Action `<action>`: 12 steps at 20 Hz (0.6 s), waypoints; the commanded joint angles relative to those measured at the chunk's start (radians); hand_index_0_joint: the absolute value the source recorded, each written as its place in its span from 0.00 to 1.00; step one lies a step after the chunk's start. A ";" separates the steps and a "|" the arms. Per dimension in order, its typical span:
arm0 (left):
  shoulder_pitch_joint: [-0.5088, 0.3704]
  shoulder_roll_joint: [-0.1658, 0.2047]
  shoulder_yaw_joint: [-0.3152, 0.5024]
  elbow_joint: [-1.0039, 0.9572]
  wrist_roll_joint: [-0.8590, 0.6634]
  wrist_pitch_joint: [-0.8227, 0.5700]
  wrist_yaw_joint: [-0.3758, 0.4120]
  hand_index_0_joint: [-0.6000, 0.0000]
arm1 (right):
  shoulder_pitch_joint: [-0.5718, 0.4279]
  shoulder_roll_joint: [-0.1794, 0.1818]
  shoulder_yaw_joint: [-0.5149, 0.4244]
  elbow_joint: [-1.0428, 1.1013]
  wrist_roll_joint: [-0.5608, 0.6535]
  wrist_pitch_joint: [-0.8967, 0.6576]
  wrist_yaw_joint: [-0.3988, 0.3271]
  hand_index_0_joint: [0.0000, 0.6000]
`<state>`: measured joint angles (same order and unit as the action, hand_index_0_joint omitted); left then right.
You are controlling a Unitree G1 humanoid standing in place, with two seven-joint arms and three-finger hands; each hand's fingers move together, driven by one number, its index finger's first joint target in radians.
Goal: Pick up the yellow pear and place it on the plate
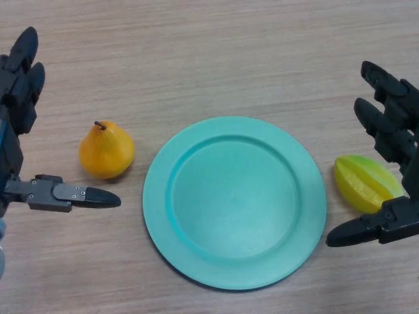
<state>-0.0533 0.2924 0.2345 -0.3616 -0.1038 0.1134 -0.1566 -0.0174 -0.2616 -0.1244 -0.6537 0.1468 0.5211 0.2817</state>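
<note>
Presently, bench (pixel 216 52): wood-grain. Plate (pixel 234 203): teal, centre, nothing on it. Left hand (pixel 26 131): spread wide, flanking the yellow pear (pixel 106 150), no contact. Right hand (pixel 393 170): splayed by a star fruit (pixel 365 183). Pear upright on bench, left of plate; grasp and placement both remain.

Left hand (pixel 19 104) sat at view's left edge, fingers straight and pointing up-view, thumb stretched sideways toward centre, holding nothing. Right hand (pixel 393 144) sat at right edge in mirrored pose: fingers extended, thumb angled inward, spread wide, holding nothing.
</note>
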 commanded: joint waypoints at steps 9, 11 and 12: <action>-0.030 0.037 0.033 -0.049 -0.003 -0.159 0.030 1.00 | -0.024 -0.032 -0.077 -0.068 0.004 -0.136 -0.008 0.00; -0.037 0.039 0.031 -0.041 -0.012 -0.147 0.025 1.00 | -0.019 -0.031 -0.080 -0.070 -0.006 -0.147 -0.007 0.00; -0.044 0.041 0.026 -0.025 -0.009 -0.149 0.024 1.00 | -0.016 -0.029 -0.081 -0.072 -0.008 -0.150 -0.008 0.00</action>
<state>-0.0699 0.2920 0.2087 -0.3350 -0.1047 0.0941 -0.1568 -0.0089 -0.2617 -0.1391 -0.6585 0.1441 0.5205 0.2818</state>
